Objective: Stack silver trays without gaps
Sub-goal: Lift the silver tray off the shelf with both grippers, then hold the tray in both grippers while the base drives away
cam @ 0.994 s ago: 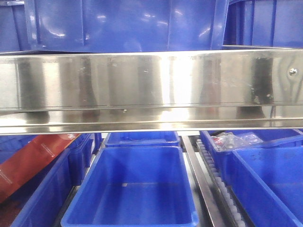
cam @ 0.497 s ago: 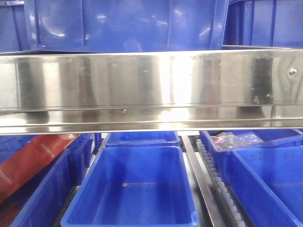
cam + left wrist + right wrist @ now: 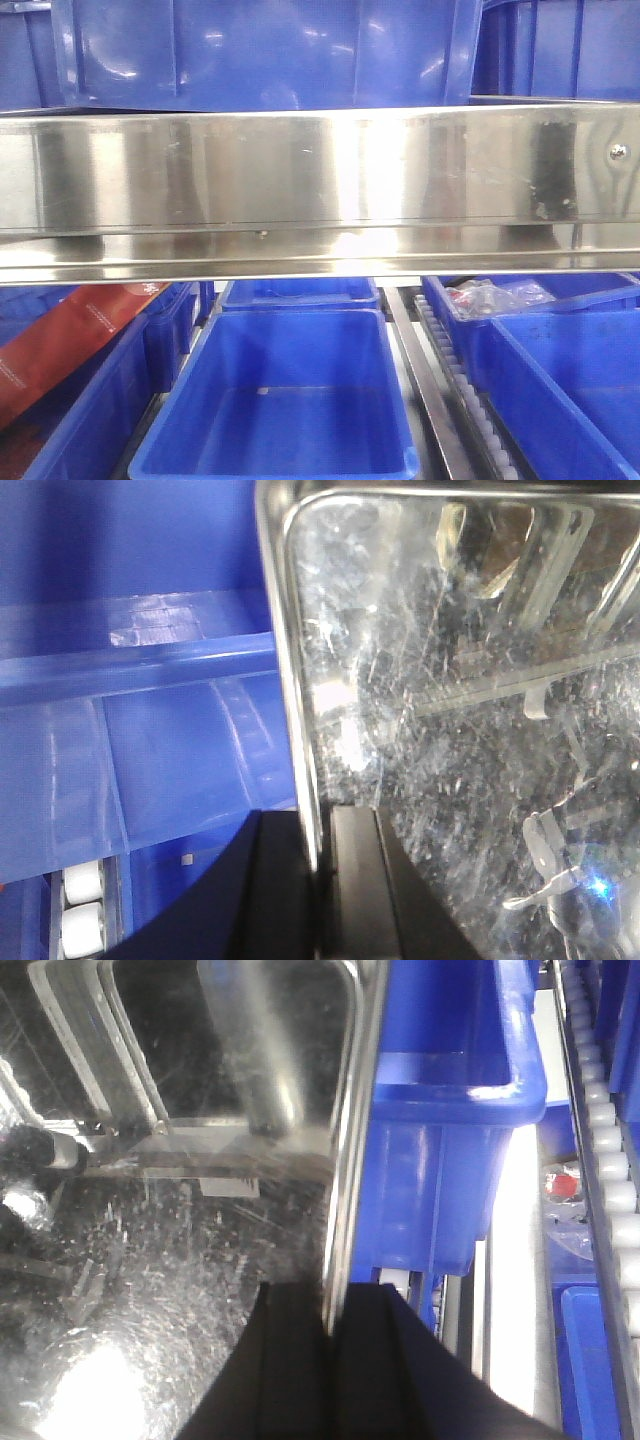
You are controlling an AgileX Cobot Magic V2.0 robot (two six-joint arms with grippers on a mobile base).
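Note:
A silver tray (image 3: 450, 730) with a scratched, shiny bottom fills the right part of the left wrist view. My left gripper (image 3: 318, 825) is shut on its left rim, one black finger inside the tray and one outside. The same kind of scratched tray (image 3: 180, 1230) fills the left part of the right wrist view. My right gripper (image 3: 330, 1295) is shut on its right rim, one finger on each side. I cannot tell whether other trays lie beneath it. No tray and no gripper shows in the front view.
A broad shiny steel beam (image 3: 320, 180) with a screw crosses the front view. Blue bins sit above and below it, one open bin (image 3: 280, 400) in the middle. A red plastic wrapper lies at left. Roller tracks (image 3: 450, 370) run between the bins. Blue bins (image 3: 450, 1090) flank the tray.

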